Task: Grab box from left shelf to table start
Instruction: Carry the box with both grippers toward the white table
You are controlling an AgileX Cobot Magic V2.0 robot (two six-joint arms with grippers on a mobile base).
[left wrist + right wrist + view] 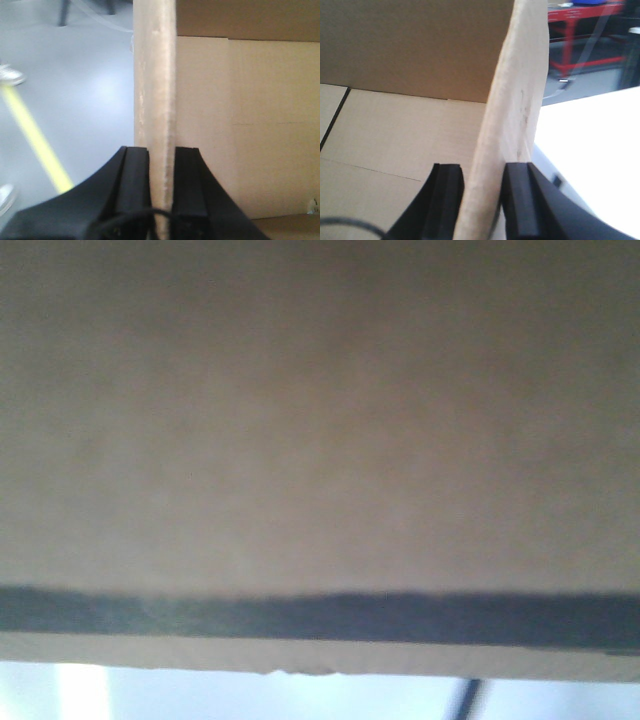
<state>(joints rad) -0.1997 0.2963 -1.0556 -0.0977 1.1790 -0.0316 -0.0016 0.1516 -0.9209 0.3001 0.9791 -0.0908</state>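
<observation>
Now we seem to be carrying the box [320, 440], with the left gripper [162, 162] and right gripper [482, 175] each clamped on a side wall; next, we lower it level onto the table [590, 150].

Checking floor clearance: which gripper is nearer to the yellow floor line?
Left. The left gripper clamps a wall of the box with the yellow line outside it; the right gripper clamps another wall, no line in view.
</observation>
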